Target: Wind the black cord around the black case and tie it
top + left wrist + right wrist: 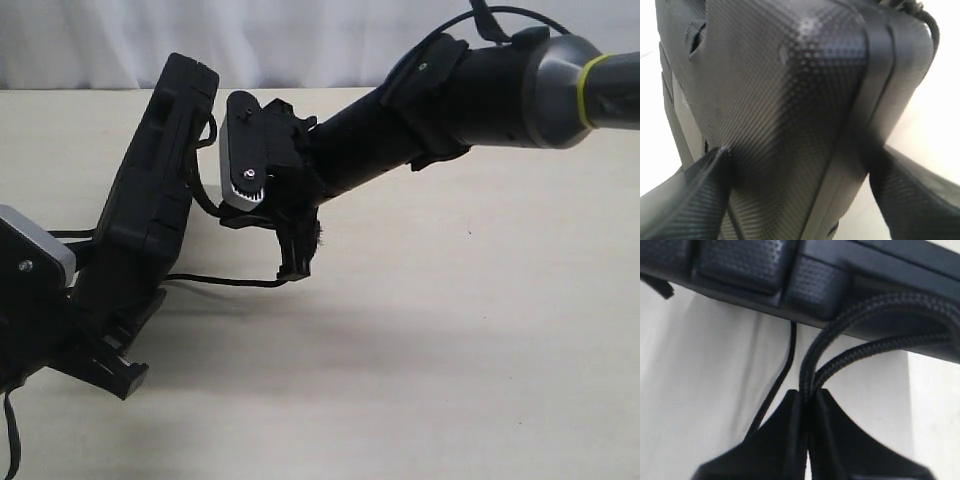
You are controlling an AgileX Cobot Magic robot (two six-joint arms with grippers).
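Observation:
The black case [155, 190] stands tilted on edge at the left of the exterior view, lifted off the table. My left gripper [799, 192] is shut on the case [790, 100], one finger on each face near its lower corner. My right gripper [809, 392] is shut on two strands of the black cord [860, 335], which loop up against the case's edge [765, 270]. In the exterior view the right gripper [297, 262] hangs just right of the case, and the cord [215, 282] trails from it back toward the case's foot.
The pale table [450, 360] spreads out to the right and front. A white curtain [320, 40] closes off the back. My right arm [480, 90] reaches in from the upper right.

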